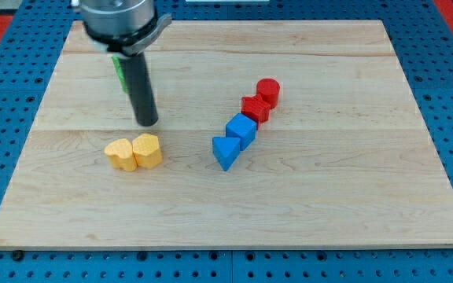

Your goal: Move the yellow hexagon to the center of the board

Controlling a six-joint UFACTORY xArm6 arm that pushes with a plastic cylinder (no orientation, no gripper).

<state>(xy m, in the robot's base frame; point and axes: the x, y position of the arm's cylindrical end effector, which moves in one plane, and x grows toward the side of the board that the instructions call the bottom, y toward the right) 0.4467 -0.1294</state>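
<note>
Two yellow blocks sit side by side left of the board's middle. The right one looks like a hexagon, and the left one has a notched top, perhaps a heart or star. My tip (147, 123) rests on the board just above the right yellow block, a small gap away. The dark rod rises from it toward the view's top left.
A green block (119, 69) is partly hidden behind the rod near the top left. A red cylinder (268, 91), a red block (255, 108), a blue cube (241, 130) and a blue triangle (225, 152) form a diagonal chain right of centre. The wooden board (352, 196) has blue pegboard around it.
</note>
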